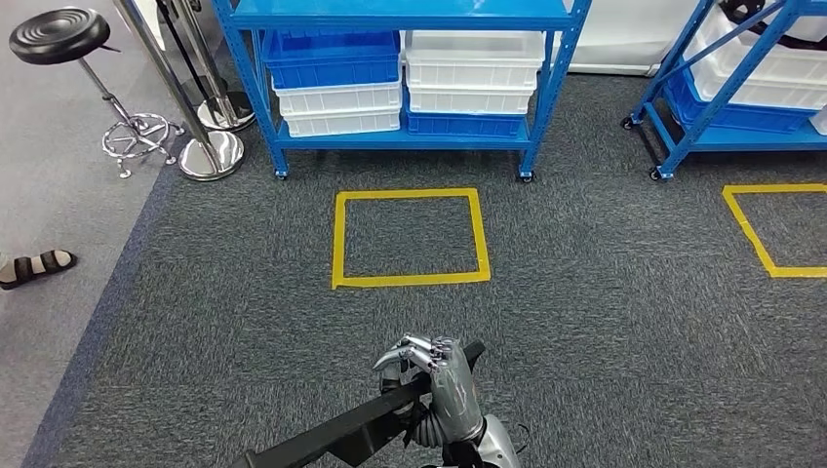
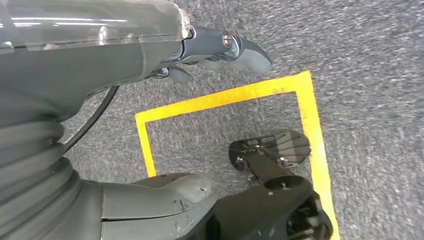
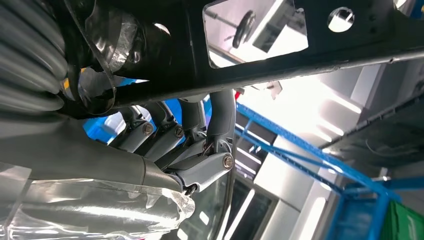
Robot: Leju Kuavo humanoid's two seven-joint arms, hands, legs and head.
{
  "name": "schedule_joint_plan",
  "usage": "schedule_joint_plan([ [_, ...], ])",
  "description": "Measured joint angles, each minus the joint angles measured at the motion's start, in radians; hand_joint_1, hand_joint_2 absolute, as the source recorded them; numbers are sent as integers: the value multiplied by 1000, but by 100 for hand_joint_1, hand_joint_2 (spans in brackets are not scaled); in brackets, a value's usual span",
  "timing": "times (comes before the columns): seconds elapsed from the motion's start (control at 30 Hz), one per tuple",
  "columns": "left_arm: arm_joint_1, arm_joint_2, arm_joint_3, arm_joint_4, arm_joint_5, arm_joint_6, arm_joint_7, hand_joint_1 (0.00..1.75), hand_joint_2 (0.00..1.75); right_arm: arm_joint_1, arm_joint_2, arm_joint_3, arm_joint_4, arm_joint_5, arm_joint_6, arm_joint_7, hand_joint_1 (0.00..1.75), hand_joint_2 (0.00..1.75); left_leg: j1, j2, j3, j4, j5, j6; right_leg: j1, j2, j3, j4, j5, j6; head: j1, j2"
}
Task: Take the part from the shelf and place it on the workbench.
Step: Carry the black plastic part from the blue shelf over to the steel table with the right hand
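In the head view my right hand (image 1: 444, 375) grips a long black metal part (image 1: 341, 429) low in the picture, above the grey carpet. The part runs slantwise from the lower left up past the hand. Seen from the right wrist, the fingers (image 3: 190, 145) wrap around the black part (image 3: 300, 50), which has cut-out holes. My left hand (image 2: 150, 55) hangs over the floor with its thumb and fingers apart and nothing in it. A blue shelf (image 1: 400, 136) stands ahead with blue and white bins.
A yellow tape square (image 1: 410, 278) marks the carpet before the shelf, another one (image 1: 751, 234) lies at the right below a second blue shelf (image 1: 722, 136). A black stool (image 1: 59, 34) and a chrome post base (image 1: 210, 154) stand at left. A person's sandalled foot (image 1: 34, 265) shows at the left edge.
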Motion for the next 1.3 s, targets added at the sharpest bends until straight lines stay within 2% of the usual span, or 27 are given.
schedule_joint_plan([
  [0.07,-4,0,-1,0,-2,0,-2,0,175,1,2,-2,-6,5,-8,-2,175,175,-1,-2,-20,17,13,-11,3,1,92,-133,-39,-6,0,0],
  [0.1,-6,0,-1,0,-2,0,-2,0,175,1,2,-3,-8,6,-11,-4,175,175,-1,-3,-25,20,21,-18,6,1,110,-167,-56,-9,0,0],
  [0.13,-7,0,-1,0,-2,0,-2,0,175,2,3,-4,-9,6,-12,-5,175,175,-1,-3,-28,20,30,-24,8,1,111,-177,-56,-15,0,0],
  [0.2,-8,0,-1,0,-2,0,-2,0,175,2,4,-6,-10,6,-14,-7,175,175,3,-7,-41,32,19,-36,7,-3,90,-176,-34,-31,0,0],
  [0.27,-8,0,-1,0,-2,0,-2,0,175,2,6,-6,-10,6,-13,-8,175,175,8,-12,-70,102,-65,-47,4,-5,58,-178,-6,-45,-1,0],
  [0.33,-8,1,-1,0,-3,0,-2,0,175,3,6,-7,-11,8,-14,-8,175,175,10,-13,-98,230,-160,-55,6,-5,21,-175,21,-48,-1,0],
  [0.37,-8,1,-1,0,-3,0,-2,0,175,3,6,-7,-12,9,-15,-8,175,175,10,-13,-102,283,-176,-57,7,-6,2,-173,34,-48,-1,0],
  [0.4,-9,1,-1,0,-4,0,-4,0,175,3,6,-7,-12,12,-16,-9,175,175,10,-13,-92,312,-165,-57,9,-6,-16,-170,45,-48,-1,0],
  [0.43,-10,1,-1,0,-4,-2,-9,0,175,3,6,-8,-12,15,-16,-9,175,175,10,-13,-67,306,-134,-54,10,-7,-34,-167,55,-46,-1,0],
  [0.47,-11,1,-1,0,-4,-6,-17,0,175,3,6,-8,-12,18,-18,-10,175,175,9,-13,-26,269,-100,-49,12,-6,-50,-165,65,-45,-1,0],
  [0.5,-12,2,-1,0,-3,-8,-24,0,175,4,6,-8,-12,22,-19,-12,175,175,7,-13,33,202,-85,-40,14,-6,-62,-163,75,-43,-1,0],
  [0.57,-19,4,-2,0,-3,-9,-33,0,175,4,6,-8,-14,32,-21,-16,175,175,0,-12,154,35,-113,-22,17,-7,-73,-161,94,-35,0,0],
  [0.6,-22,5,-2,0,-3,-8,-33,0,175,4,6,-8,-14,36,-22,-18,175,175,-4,-12,192,-23,-135,-15,17,-9,-74,-163,104,-30,0,0],
  [0.63,-24,4,-2,0,-4,-5,-33,0,175,4,6,-8,-15,39,-22,-19,175,175,-6,-12,207,-55,-143,-10,17,-11,-73,-165,113,-24,0,0],
  [0.7,-22,1,-3,0,-6,8,-37,0,175,4,5,-9,-15,39,-18,-19,175,175,-2,-7,199,-64,-126,3,14,-9,-79,-163,117,-12,0,0],
  [0.73,-20,-2,-3,0,-5,19,-41,0,175,5,4,-9,-15,39,-15,-19,175,175,0,-3,193,-67,-115,11,13,-6,-88,-144,100,-6,0,0],
  [0.77,-17,-5,-3,0,-5,32,-47,0,175,5,4,-10,-15,38,-12,-19,175,175,2,3,185,-69,-106,17,11,-3,-105,-104,67,0,0,0],
  [0.83,-14,-11,-3,0,-4,49,-56,0,175,7,3,-11,-15,36,-9,-19,175,175,0,13,165,-64,-94,23,7,0,-152,24,-15,11,0,0],
  [0.87,-12,-14,-3,0,-4,54,-59,0,175,9,2,-12,-15,36,-8,-19,175,175,-1,18,156,-60,-90,23,4,0,-169,83,-43,16,0,0],
  [0.9,-10,-17,-3,0,-4,58,-60,0,175,11,2,-14,-15,35,-6,-19,175,175,-1,25,148,-54,-87,22,2,-1,-170,111,-52,19,0,0],
  [0.93,-9,-20,-3,0,-4,60,-62,0,175,12,2,-15,-15,35,-3,-19,175,175,0,32,142,-48,-87,20,-1,-3,-153,103,-44,22,0,0],
  [1.0,-9,-26,-3,0,-4,61,-64,0,175,14,2,-16,-15,35,2,-19,175,175,1,45,135,-31,-92,13,-4,-22,-72,-14,2,22,0,0],
  [1.07,-11,-31,-3,0,-4,62,-65,0,175,14,2,-17,-15,35,4,-19,175,175,-3,58,127,-14,-101,0,2,-52,-10,-122,26,12,0,0],
  [1.13,-13,-31,-3,0,-5,62,-66,0,175,15,2,-17,-16,35,4,-19,175,175,-8,74,122,-5,-106,-10,9,-57,-4,-145,24,-1,-1,0],
  [1.2,-18,-32,-4,0,-6,62,-67,0,175,17,1,-17,-18,35,4,-19,175,175,-6,78,121,-1,-112,-19,8,-38,-9,-148,28,-14,-1,0],
  [1.27,-22,-33,-5,0,-6,62,-68,0,175,19,0,-17,-20,35,4,-19,175,175,0,38,99,50,-152,-31,2,-22,-12,-155,35,-27,-1,0],
  [1.3,-22,-33,-5,0,-6,61,-68,0,175,19,0,-17,-21,35,4,-19,175,175,3,12,73,106,-185,-37,1,-14,-15,-156,38,-32,-1,0],
])
